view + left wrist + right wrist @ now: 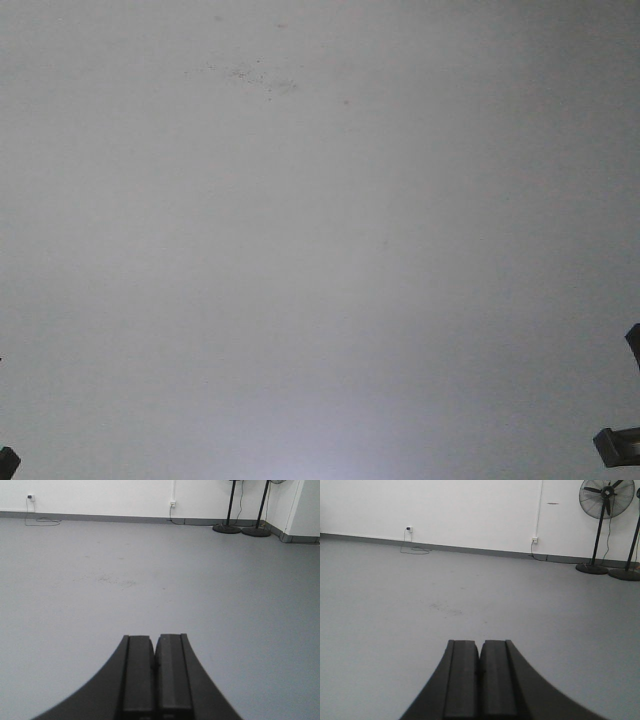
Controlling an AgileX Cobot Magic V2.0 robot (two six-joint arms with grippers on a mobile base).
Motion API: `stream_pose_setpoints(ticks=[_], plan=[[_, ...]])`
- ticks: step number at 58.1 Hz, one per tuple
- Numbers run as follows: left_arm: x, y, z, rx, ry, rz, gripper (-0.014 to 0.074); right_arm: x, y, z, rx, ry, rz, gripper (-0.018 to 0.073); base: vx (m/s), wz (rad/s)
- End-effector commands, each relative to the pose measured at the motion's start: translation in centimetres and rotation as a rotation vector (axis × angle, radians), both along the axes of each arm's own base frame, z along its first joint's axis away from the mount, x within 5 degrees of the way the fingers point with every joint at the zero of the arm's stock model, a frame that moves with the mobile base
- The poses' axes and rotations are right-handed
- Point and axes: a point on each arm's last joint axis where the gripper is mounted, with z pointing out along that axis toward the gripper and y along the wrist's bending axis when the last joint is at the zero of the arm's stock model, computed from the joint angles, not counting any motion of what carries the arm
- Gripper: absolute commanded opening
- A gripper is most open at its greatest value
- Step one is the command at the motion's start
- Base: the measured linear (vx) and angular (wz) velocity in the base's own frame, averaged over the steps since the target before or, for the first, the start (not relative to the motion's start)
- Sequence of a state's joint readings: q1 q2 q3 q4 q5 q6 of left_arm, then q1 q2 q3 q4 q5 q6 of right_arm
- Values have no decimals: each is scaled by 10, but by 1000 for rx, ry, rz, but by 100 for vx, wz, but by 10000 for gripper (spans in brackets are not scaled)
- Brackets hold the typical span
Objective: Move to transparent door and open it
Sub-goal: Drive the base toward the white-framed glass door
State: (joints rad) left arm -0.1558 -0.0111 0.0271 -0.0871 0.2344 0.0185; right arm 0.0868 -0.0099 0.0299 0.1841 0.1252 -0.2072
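Observation:
The transparent door is out of view in all three views. My left gripper is shut with nothing in it, its dark fingers pressed together and pointing over bare grey floor. My right gripper is likewise shut and empty, aimed across the same grey floor. The front view shows only floor, with dark bits of the arms at the lower left corner and right edge.
A white wall with a grey skirting runs along the far side, with wall sockets and trailing cables. Two black pedestal fans stand at the far right. A white corner juts out by the fan bases.

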Motion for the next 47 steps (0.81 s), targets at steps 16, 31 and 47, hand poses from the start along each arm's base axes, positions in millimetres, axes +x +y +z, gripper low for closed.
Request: stream_pose_setpoints(ticks=[16, 31, 47], plan=[[1, 0, -1, -23, -67, 2, 0, 0, -2, 4, 4, -84, -19, 0, 0, 0], [1, 0, -1, -23, -67, 2, 0, 0, -2, 4, 4, -84, -19, 0, 0, 0], [1, 0, -1, -23, -67, 2, 0, 0, -2, 4, 4, -84, -19, 0, 0, 1]])
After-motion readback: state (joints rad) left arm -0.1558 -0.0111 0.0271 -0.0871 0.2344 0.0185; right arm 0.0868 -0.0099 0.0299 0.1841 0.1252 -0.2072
